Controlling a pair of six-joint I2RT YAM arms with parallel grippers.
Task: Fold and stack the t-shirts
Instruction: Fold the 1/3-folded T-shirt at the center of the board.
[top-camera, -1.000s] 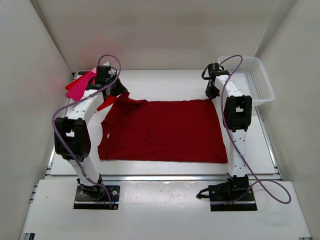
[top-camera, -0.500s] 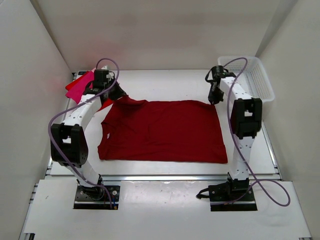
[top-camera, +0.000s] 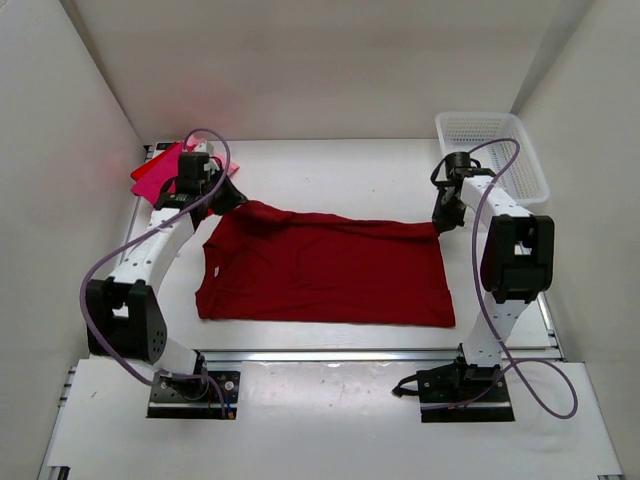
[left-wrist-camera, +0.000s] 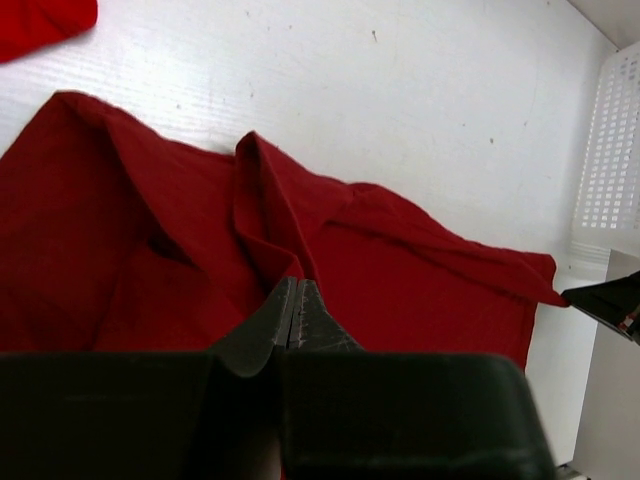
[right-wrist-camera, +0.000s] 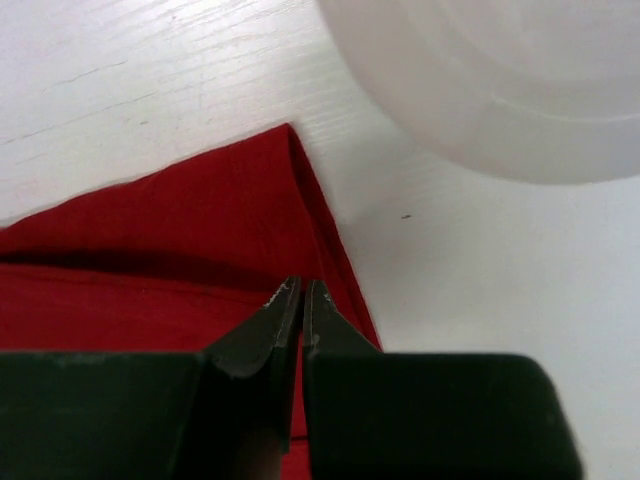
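Observation:
The dark red t-shirt lies spread in the middle of the table, its far edge lifted and pulled toward the near side. My left gripper is shut on the shirt's far left corner; the cloth rises in a fold to its fingertips. My right gripper is shut on the far right corner. A bright red shirt and a magenta one lie at the far left behind my left arm. The light pink shirt barely shows there.
A white lattice basket stands at the far right, close behind my right arm; its rim shows in the right wrist view. White walls enclose the table on three sides.
Both grippers have moved toward the near side, dragging the shirt's far edge with them. The far edge now folds over the shirt body and the cloth is wrinkled.

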